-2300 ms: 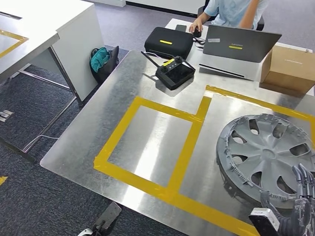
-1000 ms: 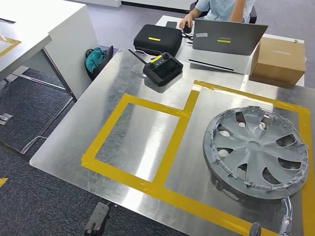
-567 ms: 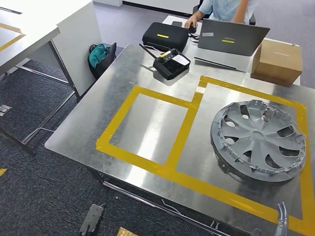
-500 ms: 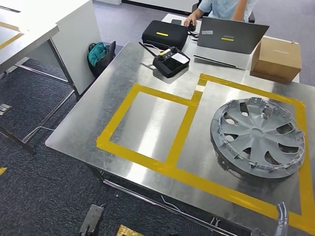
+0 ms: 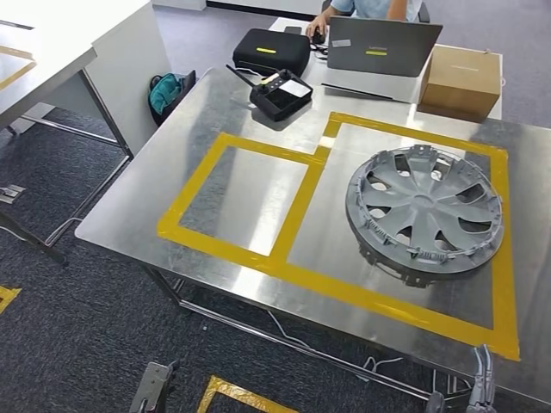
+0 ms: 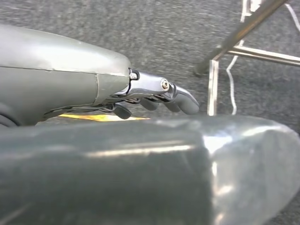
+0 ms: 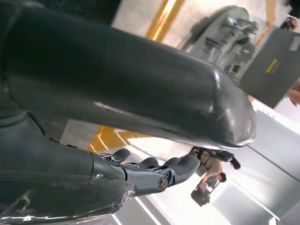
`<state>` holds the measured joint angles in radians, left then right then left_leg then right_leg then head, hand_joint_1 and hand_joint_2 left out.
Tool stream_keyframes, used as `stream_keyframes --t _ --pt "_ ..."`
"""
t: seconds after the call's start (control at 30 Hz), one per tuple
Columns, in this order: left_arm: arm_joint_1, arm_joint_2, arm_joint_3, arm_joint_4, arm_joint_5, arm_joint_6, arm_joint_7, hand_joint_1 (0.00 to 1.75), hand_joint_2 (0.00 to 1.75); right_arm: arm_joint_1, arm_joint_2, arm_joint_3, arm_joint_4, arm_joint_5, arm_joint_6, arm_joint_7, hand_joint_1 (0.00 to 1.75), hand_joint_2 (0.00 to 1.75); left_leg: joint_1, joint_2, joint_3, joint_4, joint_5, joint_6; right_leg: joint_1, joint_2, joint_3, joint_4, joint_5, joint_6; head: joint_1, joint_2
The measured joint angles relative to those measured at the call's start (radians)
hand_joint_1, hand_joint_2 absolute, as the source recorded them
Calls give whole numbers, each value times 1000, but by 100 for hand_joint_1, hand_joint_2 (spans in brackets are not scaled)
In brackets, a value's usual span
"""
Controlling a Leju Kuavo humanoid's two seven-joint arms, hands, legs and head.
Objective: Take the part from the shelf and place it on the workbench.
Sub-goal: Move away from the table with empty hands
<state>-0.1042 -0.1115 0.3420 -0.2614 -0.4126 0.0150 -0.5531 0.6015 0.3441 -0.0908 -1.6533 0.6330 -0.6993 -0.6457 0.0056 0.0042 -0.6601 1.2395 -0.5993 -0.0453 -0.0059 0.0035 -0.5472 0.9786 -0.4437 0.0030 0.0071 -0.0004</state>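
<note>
Down near the workbench's (image 5: 130, 206) front edge, the right hand (image 5: 482, 379) is hanging empty with fingers apart; the left hand (image 6: 155, 96) is dangling loose above carpet. Farther back, the wheel cover (image 5: 424, 211) is lying flat inside the right yellow-taped box (image 5: 504, 258).

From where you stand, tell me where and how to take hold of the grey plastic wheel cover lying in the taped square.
Probably the rim of the grey plastic wheel cover nearest you, approached from the metal workbench's front edge. It lies flat, so the centre offers no hold; the thin lip and the spoke openings beside it give fingers something to hook. The open right hand hangs closest.
</note>
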Motion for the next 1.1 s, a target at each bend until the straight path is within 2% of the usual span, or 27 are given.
stream_keyframes --t 0.03,0.07,0.1,0.17,0.2,0.23,0.3,0.33,0.37,0.4,0.47,0.5,0.53,0.57,0.63,0.67,0.7,0.73,0.8,0.83,0.87,0.9,0.97,1.0,1.03,1.07,1.1 --pt "0 3 2 1 2 0 0 0 0 -6 0 -1 16 6 0 -1 0 0 1 0 10 13 10 -2 0 0 -15 2 10 3 0 0" --pt "0 6 5 1 3 0 -1 0 0 -13 0 -3 32 9 0 -4 0 0 2 0 39 -12 36 -2 -1 0 -29 4 20 6 0 0" --pt "0 9 7 1 4 0 -1 0 0 -19 0 -4 49 12 0 -7 0 0 4 0 83 -69 64 -3 -2 1 -41 6 28 11 0 0" --pt "-2 13 12 1 5 0 -2 0 0 -33 0 -8 79 15 0 -12 0 0 6 -3 182 -211 87 -3 -1 1 -60 12 43 23 -1 0" --pt "-4 14 14 1 5 0 -3 0 0 -42 0 -10 94 16 -1 -15 0 0 6 -6 211 -261 86 1 0 0 -68 15 52 29 -1 0" --pt "-5 15 18 2 6 0 -3 0 0 -50 0 -12 111 16 -1 -17 0 0 5 -7 221 -286 82 7 1 0 -74 15 62 33 -1 0" --pt "-2 17 24 3 8 0 -4 0 0 -64 0 -17 148 18 -1 -21 0 0 3 -5 206 -294 92 28 0 0 -85 13 78 42 -1 0" --pt "0 19 27 4 10 0 -4 0 0 -69 0 -20 167 20 -1 -24 0 0 2 -3 198 -295 101 39 -1 0 -95 20 66 46 -1 0" --pt "2 21 30 5 13 0 -4 0 0 -74 0 -23 185 23 -1 -27 0 0 3 0 188 -296 111 49 -3 0 -107 45 36 51 0 0" --pt "3 23 34 5 17 0 -5 0 0 -82 0 -26 204 26 -1 -29 0 0 3 2 177 -296 121 57 -3 0 -123 90 -9 54 1 0" --pt "5 27 45 6 23 0 -7 0 0 -101 0 -31 244 31 -1 -33 0 0 0 4 156 -295 137 64 -3 -1 -153 225 -100 56 4 0" --pt "6 29 50 7 25 0 -9 0 0 -109 0 -34 261 33 -1 -35 0 0 -2 5 147 -294 145 65 -3 -1 -158 278 -122 56 4 0" --pt "7 30 53 8 26 0 -10 0 0 -113 0 -36 275 34 -1 -36 0 0 -4 6 138 -293 151 65 -3 -1 -146 299 -122 55 4 0" --pt "9 31 55 9 26 0 -10 0 0 -116 0 -37 286 35 -1 -37 0 0 -6 6 130 -293 157 64 -2 -1 -117 278 -105 53 4 0" --pt "11 33 60 10 26 0 -11 0 0 -123 0 -39 302 37 -1 -38 0 0 -7 5 118 -290 167 60 -1 -1 -19 143 -61 45 5 0" --pt "11 33 62 10 26 1 -11 0 0 -129 0 -39 308 38 -1 -38 0 0 -8 5 113 -288 172 56 1 0 28 71 -51 42 4 0" --pt "11 34 66 10 26 1 -12 0 0 -133 0 -39 312 40 -1 -34 0 0 -9 5 108 -286 177 51 2 0 60 20 -50 40 4 0" --pt "11 35 69 10 27 1 -12 0 0 -135 0 -40 316 42 -1 -28 0 0 -10 6 103 -284 184 46 4 1 73 -7 -54 37 4 0" --pt "13 38 77 11 29 0 -14 0 0 -135 0 -39 323 43 -1 -7 0 0 -9 6 95 -281 194 34 4 1 67 -13 -48 29 3 0" --pt "15 40 81 11 32 0 -15 0 0 -137 0 -39 328 40 0 4 0 0 -8 5 89 -275 185 29 3 1 60 -12 -42 23 3 0" --pt "17 41 87 12 34 0 -16 0 0 -141 -1 -38 336 31 3 15 0 0 -7 3 79 -252 158 23 1 0 51 -12 -34 15 1 0" --pt "19 43 92 13 35 -1 -16 0 0 -149 -1 -38 347 16 10 26 0 0 -6 2 64 -210 116 17 0 0 41 -13 -24 8 -1 0" --pt "21 45 103 16 36 -2 -17 0 0 -169 -1 -46 382 -27 38 42 0 0 -4 0 25 -82 23 10 2 -1 17 -12 -5 -1 -5 0" --pt "22 46 108 16 37 -2 -19 0 0 -182 -2 -56 407 -50 56 46 0 0 -4 0 12 -27 0 8 2 -1 3 -10 6 -2 -5 0" --pt "24 48 113 17 37 -2 -20 0 0 -196 -2 -71 437 -71 78 47 0 0 -4 0 12 5 1 6 3 -1 -13 -8 16 -1 -5 0" --pt "25 49 118 17 36 -2 -23 0 0 -212 -2 -92 472 -88 100 47 0 0 -3 0 27 5 24 6 3 -1 -28 -5 27 1 -5 0" --pt "26 51 123 18 36 -2 -25 0 0 -229 -2 -116 507 -101 122 49 0 0 -2 0 58 -29 58 6 3 0 -44 -2 37 3 -5 0"
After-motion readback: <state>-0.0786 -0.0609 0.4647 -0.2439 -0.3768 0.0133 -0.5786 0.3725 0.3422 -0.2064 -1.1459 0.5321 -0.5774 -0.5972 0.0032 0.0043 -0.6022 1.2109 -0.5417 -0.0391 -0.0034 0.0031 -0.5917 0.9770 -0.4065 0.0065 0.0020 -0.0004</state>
